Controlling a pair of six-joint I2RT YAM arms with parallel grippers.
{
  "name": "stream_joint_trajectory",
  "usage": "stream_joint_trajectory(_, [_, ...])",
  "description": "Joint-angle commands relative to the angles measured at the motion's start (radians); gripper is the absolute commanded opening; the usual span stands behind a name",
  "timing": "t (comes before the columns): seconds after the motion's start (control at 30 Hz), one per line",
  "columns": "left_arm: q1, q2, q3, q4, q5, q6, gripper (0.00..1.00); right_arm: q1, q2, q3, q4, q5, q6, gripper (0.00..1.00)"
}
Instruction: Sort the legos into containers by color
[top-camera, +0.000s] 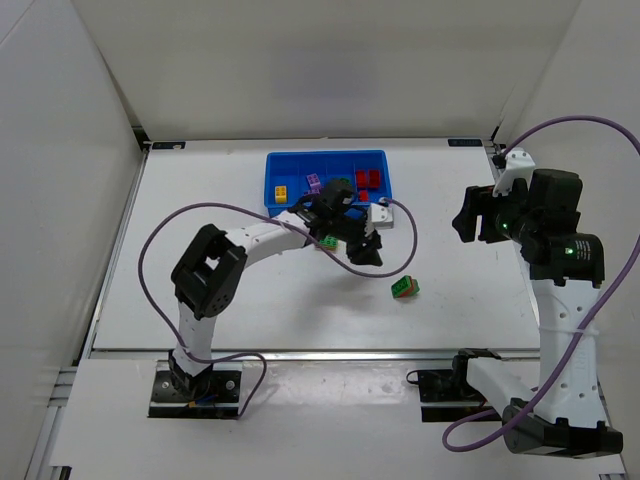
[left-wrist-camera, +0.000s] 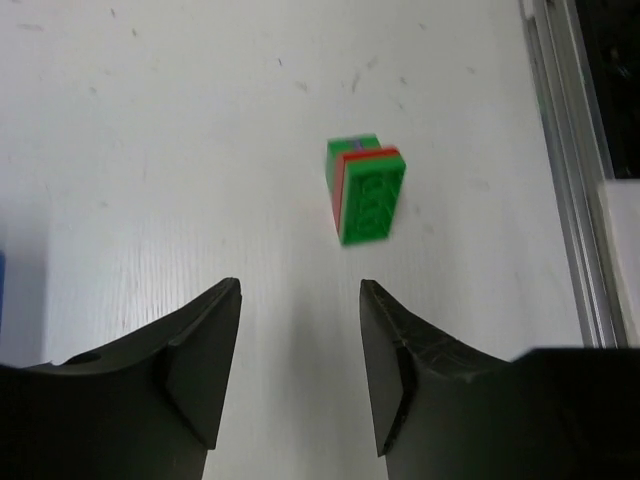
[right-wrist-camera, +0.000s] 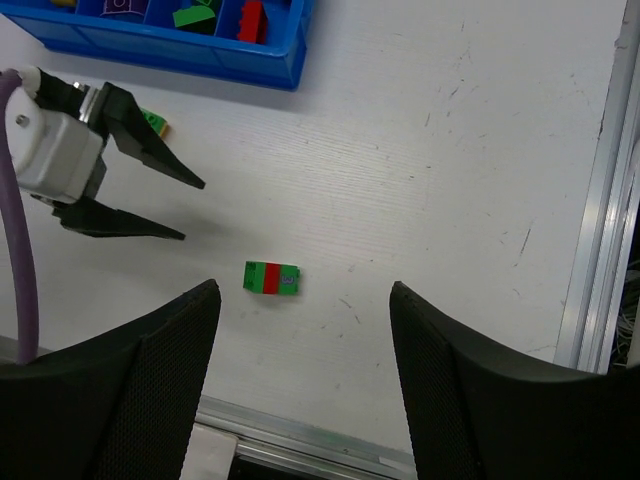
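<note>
I am judging this job as mostly done, with the last pieces waiting on the surface (top-camera: 250, 300). The tray (top-camera: 327, 155) is sitting behind my left pincer (left-wrist-camera: 300, 300). It is already holding sorted legos: a yellow one (top-camera: 283, 190) in one end compartment, purple (top-camera: 314, 182) next to it, then green (right-wrist-camera: 195, 15), and red (top-camera: 368, 180) at the other end.

Two things are lying outside it. A small stack (left-wrist-camera: 365, 200) of green and red bricks pressed together is resting straight ahead of the left pincer, a short way off and touching nothing. From the right wrist view, the stack is also lying just beyond the gap of my right pincer (right-wrist-camera: 303, 300), a little to its left. A second small stack, green and yellow, is sitting back behind the left pincer, between it and the tray, partly hidden under the arm.

Both pincers are standing released and carrying nothing. The left one is pointing low toward the green and red stack, and the right one is hovering higher, well apart from the tray.

As I am reading it, the green and red stack is a harder piece. Its colours are probably needing to be pulled apart before they can go into separate compartments, which is likely calling for both arms. The green and yellow stack is also needing to be pulled apart before sorting.
</note>
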Motion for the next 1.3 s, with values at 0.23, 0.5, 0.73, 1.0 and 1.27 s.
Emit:
stream_joint_trajectory(0.23, [-0.127,-0.040,-0.091,0.238,-0.286,-0.208,0.63,-0.004,-0.023,0.014,0.024,0.006,-0.005,0.73])
stream_joint_trajectory(0.5, [-0.176,-0.017,-0.109,0.241,-0.286,-0.208,0.66,-0.004,-0.028,0.006,0.029,0.011,-0.005,0.73])
stream_joint_trajectory(0.73, [-0.213,-0.001,-0.122,0.233,-0.264,-0.198,0.67,-0.004,-0.028,0.003,0.027,0.015,-0.011,0.73])
stream_joint_trajectory(1.0, [-0.224,0.014,-0.125,0.225,-0.255,-0.192,0.68,-0.006,-0.031,-0.007,0.027,0.022,-0.013,0.73])
stream_joint_trajectory(1.27, [-0.230,0.063,-0.073,0.209,-0.310,-0.180,0.70,-0.004,-0.031,-0.007,0.024,0.020,-0.010,0.73])
